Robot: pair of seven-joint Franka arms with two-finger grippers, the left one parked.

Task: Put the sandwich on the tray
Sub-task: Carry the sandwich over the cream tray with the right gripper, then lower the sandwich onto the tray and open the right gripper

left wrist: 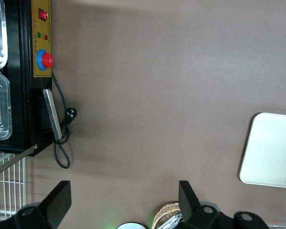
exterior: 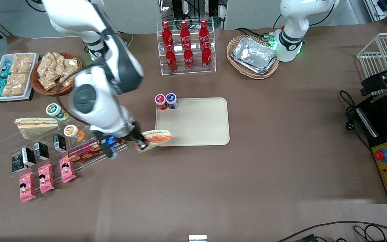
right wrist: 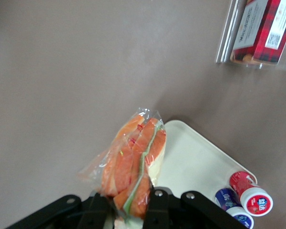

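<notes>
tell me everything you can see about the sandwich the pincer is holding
The sandwich is a wedge in crinkly clear wrap, pale bread with a thick orange filling and a thin green strip along its cut face. The pincer is shut on one end, holding it off the brown table. In the front view it hangs over the tray's corner nearest the camera, toward the working arm's end, not resting on it.

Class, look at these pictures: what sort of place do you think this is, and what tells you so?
Probably a lab mock-up of a snack shop: cola bottles on a display rack, boxed and bagged snacks laid out, while the gripper holds a wrapped sandwich at the tray edge.
</notes>
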